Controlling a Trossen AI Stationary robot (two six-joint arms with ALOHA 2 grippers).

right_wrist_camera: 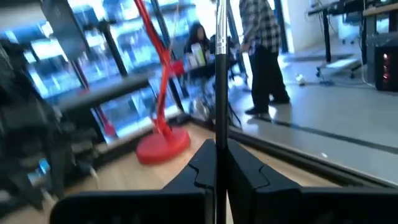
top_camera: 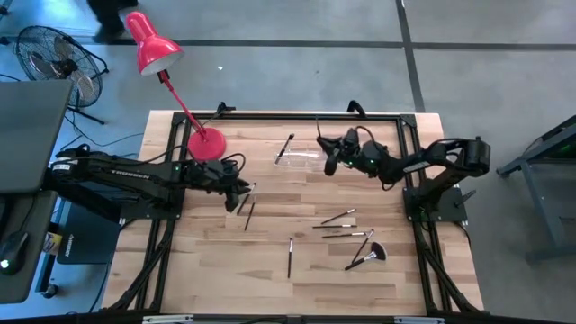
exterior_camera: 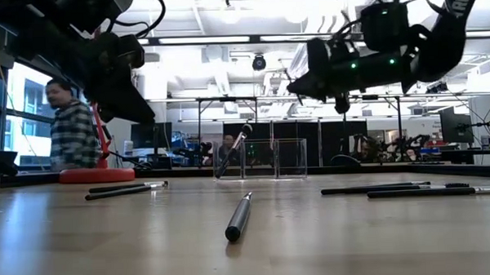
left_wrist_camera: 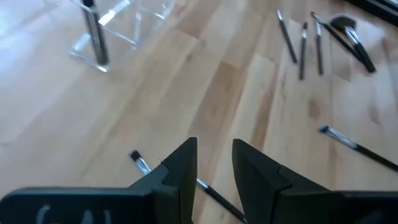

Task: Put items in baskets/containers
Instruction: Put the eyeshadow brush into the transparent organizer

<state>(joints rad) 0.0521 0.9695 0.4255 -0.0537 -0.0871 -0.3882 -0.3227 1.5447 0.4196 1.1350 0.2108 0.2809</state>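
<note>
Brushes lie scattered over the wooden table (top_camera: 216, 270): a fan brush (top_camera: 369, 255) near the right front, several thin ones beside it, and one brush (top_camera: 287, 146) leaning in the clear holder (top_camera: 297, 158) at the back. Right gripper (right_wrist_camera: 217, 163) hangs above the table just beside that holder, clenched on a thin brush (right_wrist_camera: 220, 68) that stands upright between its fingers. Left gripper (left_wrist_camera: 214, 163) hovers low over a brush (left_wrist_camera: 140, 163) near the red lamp base (top_camera: 206, 143), fingers parted, grasping nothing. A person in a plaid shirt (exterior_camera: 71, 131) stands beyond the table.
</note>
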